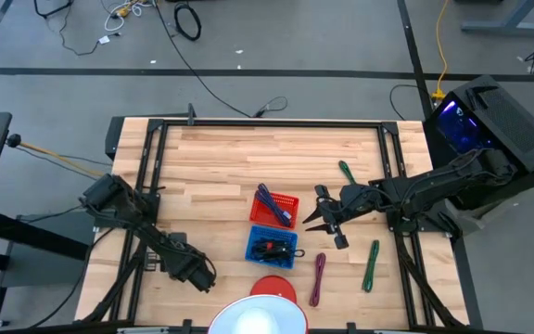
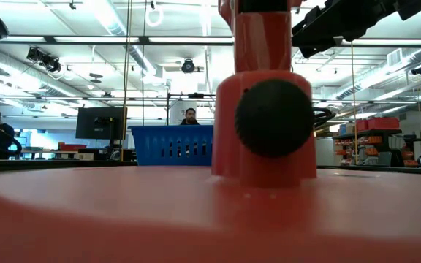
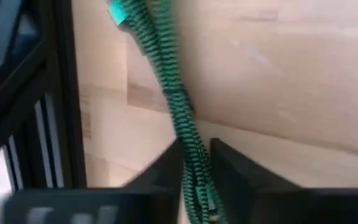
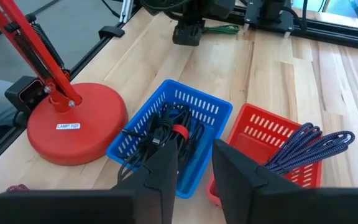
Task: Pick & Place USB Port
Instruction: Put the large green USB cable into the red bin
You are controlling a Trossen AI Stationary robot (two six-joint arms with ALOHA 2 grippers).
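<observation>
From low down, the red lamp base (image 2: 269,131) fills most of the view and hides nearly all of the table. Only a bit of the blue basket (image 2: 171,145) peeks out behind it.

My left gripper (image 1: 196,272) sits low at the near left corner of the table (image 1: 221,162). My left wrist view shows its two fingers (image 3: 241,174) squeezed on a green cable (image 3: 179,112). The cable's far end is cut off there.

My right gripper (image 1: 326,221) reaches out just beside the red basket (image 1: 276,208), fingers a little apart, holding nothing. The blue basket holds black cables (image 4: 163,134). The red basket holds a purple cable (image 4: 309,146). Another green cable (image 1: 371,263) and a dark red cable (image 1: 318,277) lie on the wood.
</observation>
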